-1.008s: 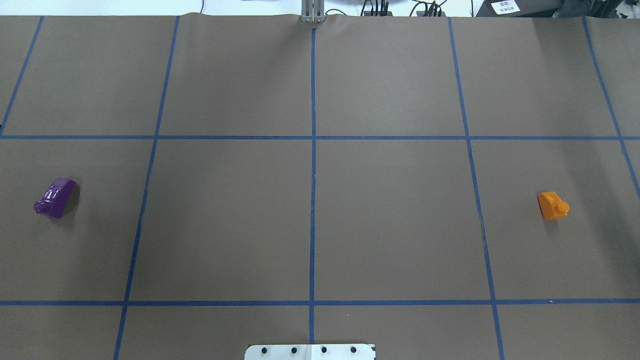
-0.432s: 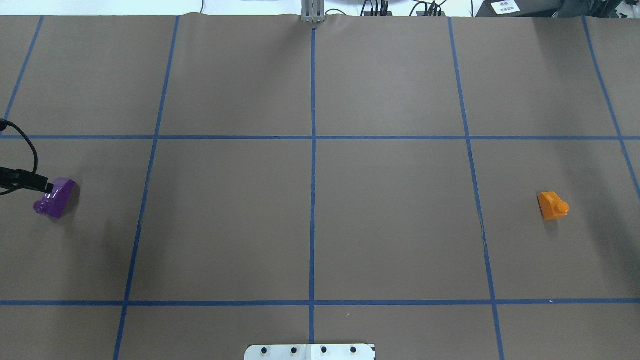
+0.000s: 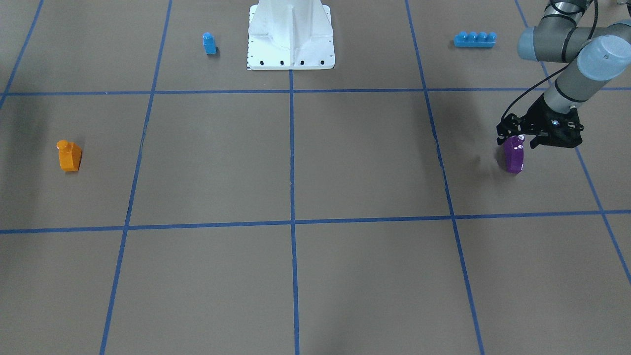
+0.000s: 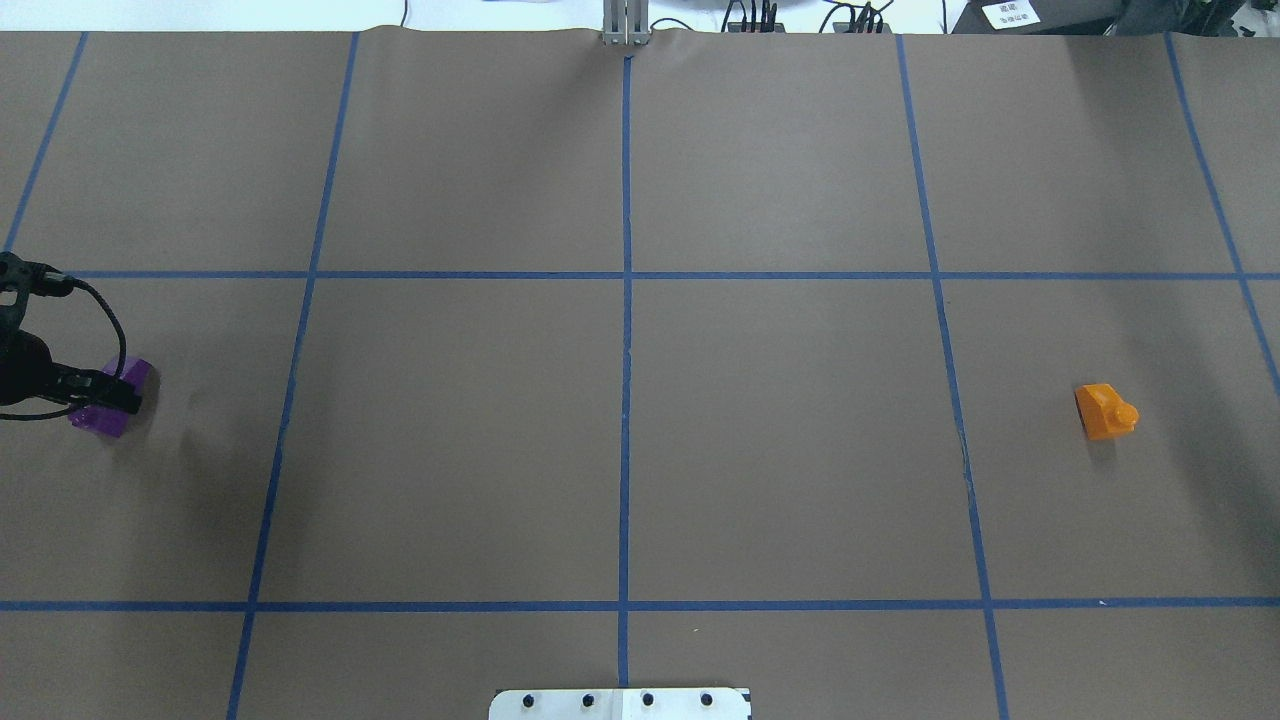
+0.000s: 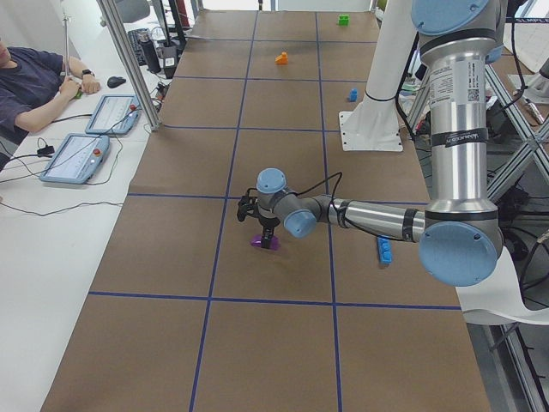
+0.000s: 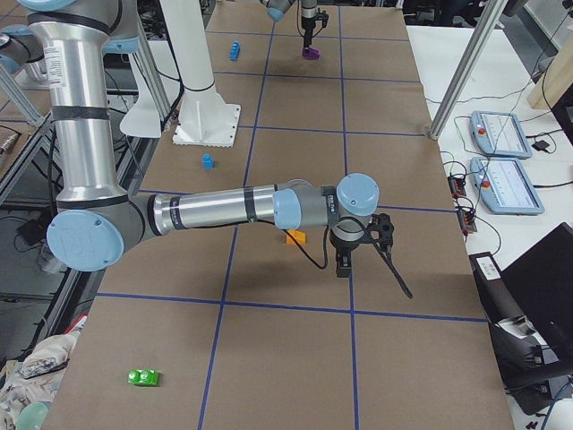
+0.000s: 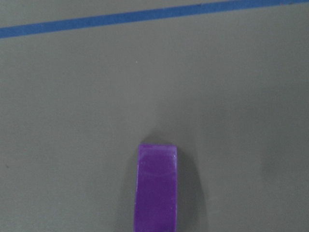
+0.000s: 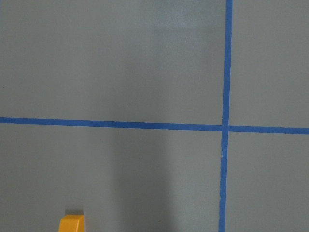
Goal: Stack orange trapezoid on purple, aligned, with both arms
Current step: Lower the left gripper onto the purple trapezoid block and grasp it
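The purple brick (image 4: 100, 420) lies on the brown table at the far left and also shows in the front view (image 3: 514, 158). My left gripper (image 3: 520, 139) hangs just above it, open, with a finger on either side of its top; it shows at the left edge of the overhead view (image 4: 100, 395). The left wrist view shows the purple brick (image 7: 157, 188) at bottom centre and no fingers. The orange trapezoid (image 4: 1104, 411) lies at the far right, stud outward. My right gripper (image 6: 343, 266) shows only in the exterior right view, close beside the orange trapezoid (image 6: 295, 237); I cannot tell if it is open.
A small blue single-stud brick (image 3: 209, 43) and a long blue four-stud brick (image 3: 474, 39) lie near the white base pedestal (image 3: 291, 34). A green brick (image 6: 143, 377) lies near the robot's right end of the table. An operator (image 5: 26, 81) sits at the far side.
My left arm has come in from the left edge and now sits over the purple brick, partly covering it. Neither brick has moved.
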You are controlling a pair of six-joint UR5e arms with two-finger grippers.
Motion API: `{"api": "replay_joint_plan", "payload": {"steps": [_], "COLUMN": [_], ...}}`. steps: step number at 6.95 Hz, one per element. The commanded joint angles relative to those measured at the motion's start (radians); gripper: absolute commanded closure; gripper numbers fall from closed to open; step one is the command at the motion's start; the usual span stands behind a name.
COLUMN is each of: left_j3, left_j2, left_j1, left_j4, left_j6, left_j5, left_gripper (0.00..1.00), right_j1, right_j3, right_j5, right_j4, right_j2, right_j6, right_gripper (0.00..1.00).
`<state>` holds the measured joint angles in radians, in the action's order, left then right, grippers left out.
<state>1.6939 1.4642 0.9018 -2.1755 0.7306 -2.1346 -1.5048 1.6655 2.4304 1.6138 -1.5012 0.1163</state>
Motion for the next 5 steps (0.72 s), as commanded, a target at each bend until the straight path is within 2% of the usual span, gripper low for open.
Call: {"api": "replay_joint_plan", "payload": {"steps": [1, 2, 3, 5], "left_j3": [-0.026, -0.023, -0.011, 0.085], "left_j2": [0.013, 0.013, 0.013, 0.053], "left_j1": [-0.003, -0.003, -0.003, 0.006], "left_j4": [0.000, 0.000, 0.002, 0.064], "left_j6": [-0.008, -0.007, -0.007, -0.004], "left_j5": [0.001, 0.001, -0.010, -0.054], "left_gripper": [0.56, 0.85, 1.00, 1.00], "right_j1": [0.011, 0.011, 0.011, 0.020], "right_j3": [0.000, 0.000, 0.002, -0.004], "right_j5": [0.001, 0.006, 0.006, -0.002], "right_j4": [0.000, 0.000, 0.000, -0.030], "right_j2": [0.007, 0.009, 0.021, 0.001], "right_j6": [0.005, 0.006, 0.003, 0.002], "right_gripper": [0.00, 0.00, 0.00, 0.00]}}
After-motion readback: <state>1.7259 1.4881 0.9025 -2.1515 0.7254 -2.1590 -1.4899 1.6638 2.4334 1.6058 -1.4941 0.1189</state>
